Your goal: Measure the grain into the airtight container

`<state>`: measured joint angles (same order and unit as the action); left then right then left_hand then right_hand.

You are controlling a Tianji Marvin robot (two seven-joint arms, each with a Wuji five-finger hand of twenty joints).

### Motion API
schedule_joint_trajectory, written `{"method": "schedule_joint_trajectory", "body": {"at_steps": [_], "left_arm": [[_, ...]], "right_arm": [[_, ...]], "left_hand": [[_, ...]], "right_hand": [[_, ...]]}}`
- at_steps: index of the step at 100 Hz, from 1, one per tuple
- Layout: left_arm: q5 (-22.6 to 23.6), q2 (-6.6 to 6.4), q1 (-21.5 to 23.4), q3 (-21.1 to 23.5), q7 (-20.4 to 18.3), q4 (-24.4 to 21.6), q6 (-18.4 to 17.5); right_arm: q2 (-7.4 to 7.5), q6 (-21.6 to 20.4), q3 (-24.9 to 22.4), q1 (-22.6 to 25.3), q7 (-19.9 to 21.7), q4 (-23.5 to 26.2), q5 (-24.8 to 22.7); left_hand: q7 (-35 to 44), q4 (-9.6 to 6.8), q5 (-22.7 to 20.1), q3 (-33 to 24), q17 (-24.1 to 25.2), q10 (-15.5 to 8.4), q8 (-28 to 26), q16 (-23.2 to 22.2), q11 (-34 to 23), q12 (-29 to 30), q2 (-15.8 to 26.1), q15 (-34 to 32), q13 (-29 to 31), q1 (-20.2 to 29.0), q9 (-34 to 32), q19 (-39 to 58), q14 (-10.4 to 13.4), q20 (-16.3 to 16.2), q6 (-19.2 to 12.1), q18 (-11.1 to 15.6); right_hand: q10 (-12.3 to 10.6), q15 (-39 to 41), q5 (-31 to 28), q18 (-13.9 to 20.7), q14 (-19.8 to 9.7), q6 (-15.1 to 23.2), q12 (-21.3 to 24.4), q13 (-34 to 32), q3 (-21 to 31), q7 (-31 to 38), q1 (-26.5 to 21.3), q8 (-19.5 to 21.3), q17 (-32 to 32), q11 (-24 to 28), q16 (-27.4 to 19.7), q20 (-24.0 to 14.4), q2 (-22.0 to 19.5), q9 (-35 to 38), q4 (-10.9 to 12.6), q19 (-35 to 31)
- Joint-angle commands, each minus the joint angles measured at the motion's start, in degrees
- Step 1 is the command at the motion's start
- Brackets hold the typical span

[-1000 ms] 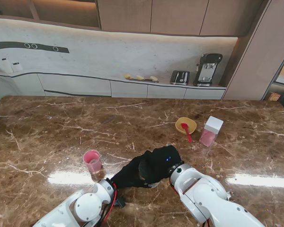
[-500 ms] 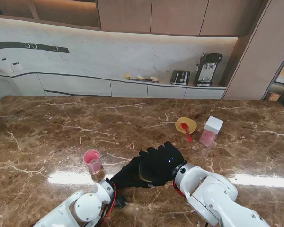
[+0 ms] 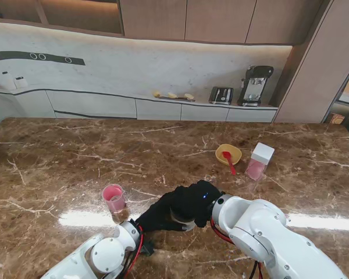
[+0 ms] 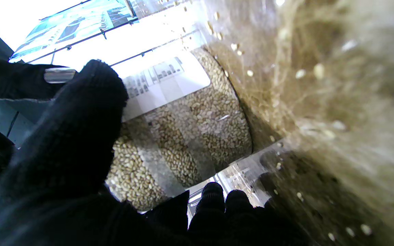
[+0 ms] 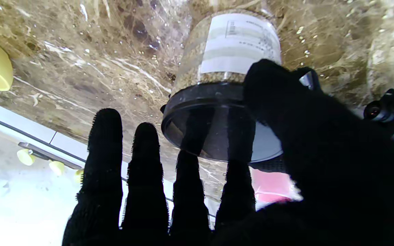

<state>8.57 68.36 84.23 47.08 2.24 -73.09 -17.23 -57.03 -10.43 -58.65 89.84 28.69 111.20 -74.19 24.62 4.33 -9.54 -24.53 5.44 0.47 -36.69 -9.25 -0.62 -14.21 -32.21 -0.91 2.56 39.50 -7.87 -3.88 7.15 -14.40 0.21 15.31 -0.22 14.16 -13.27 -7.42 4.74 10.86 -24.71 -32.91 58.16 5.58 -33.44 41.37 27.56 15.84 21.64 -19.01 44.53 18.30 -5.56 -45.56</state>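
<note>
A clear jar of grain [image 4: 190, 136] with a white label [image 5: 238, 44] and a dark glossy lid [image 5: 210, 130] stands near me at the middle of the table. My left hand [image 3: 158, 215] is shut around its body, thumb [image 4: 77, 123] across the label. Over the top sits my right hand [image 3: 195, 197], with its thumb [image 5: 279, 99] against the lid's rim and its fingers spread over the lid. The jar [image 3: 182, 220] is mostly hidden in the stand view. The airtight container [image 3: 259, 161], white-lidded with pink contents, stands farther to the right.
A pink cup [image 3: 113, 197] stands left of my left hand, also the pink cup [image 5: 272, 186] behind the lid. A yellow bowl [image 3: 228, 153] with a red spoon [image 3: 229, 162] sits beside the airtight container. Counter appliances line the far wall.
A second ago my right hand's fingers were more closed above the jar; now they are spread over the lid and the forearm has swung left. The left hand and jar stayed put.
</note>
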Motion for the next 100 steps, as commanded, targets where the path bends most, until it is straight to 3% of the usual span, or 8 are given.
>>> {"method": "schedule_joint_trajectory", "body": {"at_steps": [1,19,39,44,54,64,75,100], "left_arm": [[0.2,-0.45,1.0,-0.2,-0.3,1.4,0.8],[0.1,-0.43,0.9,-0.4,-0.3,1.5,0.8],[0.1,-0.44,0.8,-0.5,-0.4,1.6,0.7],[0.1,-0.44,0.8,-0.5,-0.4,1.6,0.7],[0.2,-0.44,0.8,-0.6,-0.4,1.7,0.7],[0.2,-0.44,0.8,-0.5,-0.4,1.6,0.8],[0.3,-0.45,0.8,-0.5,-0.4,1.6,0.8],[0.2,-0.45,0.8,-0.5,-0.4,1.6,0.8]], "right_arm": [[0.17,-0.1,0.2,0.0,1.1,-0.7,-0.2],[-0.10,0.8,0.7,0.2,-4.9,-2.9,0.1],[-0.70,5.5,1.5,1.0,-12.3,-4.9,-1.4],[-0.78,6.1,1.7,1.2,-14.6,-5.6,-2.3],[-0.93,7.1,1.9,1.8,-17.7,-6.2,-2.9],[-0.88,6.5,0.8,3.0,-18.8,-5.2,-5.1],[-0.89,4.9,-1.2,4.4,-19.1,-3.1,-6.2],[-0.48,-1.9,-3.9,4.1,-7.9,0.6,0.7]], "left_hand": [[9.7,-0.58,-6.4,-4.6,-3.6,-0.1,-3.3,-0.6,0.2,-0.3,7.3,1.1,-0.7,2.4,1.4,6.1,-9.0,-0.9,-6.1,-14.3],[9.6,-0.59,-6.4,-4.5,-3.6,-0.2,-3.3,-0.5,0.3,-0.3,7.3,1.2,-0.7,2.5,1.4,6.1,-9.0,-0.9,-6.1,-14.3],[9.5,-0.60,-6.4,-4.4,-3.6,-0.3,-3.3,-0.5,0.3,-0.2,7.4,1.2,-0.7,2.6,1.4,6.0,-8.9,-0.9,-6.0,-14.3],[9.5,-0.60,-6.3,-4.4,-3.6,-0.2,-3.3,-0.5,0.3,-0.2,7.4,1.2,-0.7,2.6,1.4,6.0,-8.9,-0.9,-6.0,-14.3],[9.5,-0.62,-6.4,-4.4,-3.6,-0.1,-3.3,-0.5,0.3,-0.3,7.4,1.2,-0.7,2.6,1.4,6.0,-9.0,-0.9,-5.9,-14.3],[9.6,-0.63,-6.4,-4.4,-3.6,-0.1,-3.3,-0.5,0.2,-0.3,7.3,1.2,-0.7,2.6,1.4,6.0,-9.0,-0.9,-5.9,-14.4],[9.6,-0.63,-6.4,-4.4,-3.6,-0.2,-3.3,-0.5,0.2,-0.4,7.4,1.2,-0.7,2.6,1.4,6.1,-9.0,-0.9,-5.9,-14.3],[9.7,-0.63,-6.5,-4.4,-3.6,-0.1,-3.4,-0.6,0.2,-0.5,7.4,1.1,-0.7,2.5,1.4,6.1,-9.0,-0.9,-5.9,-14.4]], "right_hand": [[-1.4,2.9,-2.9,0.8,-1.2,2.9,-3.4,-2.6,3.3,4.4,-3.0,3.0,2.1,3.5,3.0,1.4,1.3,1.2,-1.9,-2.8],[-3.7,18.8,-9.4,5.0,-4.9,2.3,-13.8,-14.8,4.8,15.3,-0.4,11.4,14.4,15.2,14.8,-1.4,-2.8,11.7,-1.7,-14.6],[-3.1,30.9,-14.1,8.3,-6.5,-9.3,-13.2,-35.1,-21.1,18.9,23.5,10.3,31.4,18.0,16.0,1.3,-18.8,27.8,0.8,-33.1],[-3.1,31.1,-14.3,8.4,-5.9,-9.5,-12.2,-37.9,-19.5,18.7,30.1,9.4,33.7,17.5,15.2,2.2,-19.9,30.3,2.3,-35.2],[-3.0,27.9,-11.1,6.2,-4.1,-10.3,-10.2,-35.9,-16.4,15.2,37.6,6.5,31.9,14.2,14.3,4.1,-23.0,28.8,2.7,-34.0],[-3.7,11.2,-4.7,2.5,-2.9,-10.4,-5.9,-20.6,-16.8,7.5,40.5,3.2,17.1,6.3,9.5,1.7,-26.6,19.1,3.2,-20.8],[-2.8,1.2,-1.3,0.5,-2.4,-9.8,-1.9,-6.3,-16.8,2.8,36.1,2.1,2.6,-0.4,3.8,-2.8,-23.7,9.5,3.4,-8.9],[-0.3,-4.1,1.1,-2.6,-0.4,-1.4,1.6,7.7,-21.0,-2.9,3.3,-2.3,-7.6,-5.5,-0.6,-4.3,-5.4,-3.4,2.8,2.3]]}}
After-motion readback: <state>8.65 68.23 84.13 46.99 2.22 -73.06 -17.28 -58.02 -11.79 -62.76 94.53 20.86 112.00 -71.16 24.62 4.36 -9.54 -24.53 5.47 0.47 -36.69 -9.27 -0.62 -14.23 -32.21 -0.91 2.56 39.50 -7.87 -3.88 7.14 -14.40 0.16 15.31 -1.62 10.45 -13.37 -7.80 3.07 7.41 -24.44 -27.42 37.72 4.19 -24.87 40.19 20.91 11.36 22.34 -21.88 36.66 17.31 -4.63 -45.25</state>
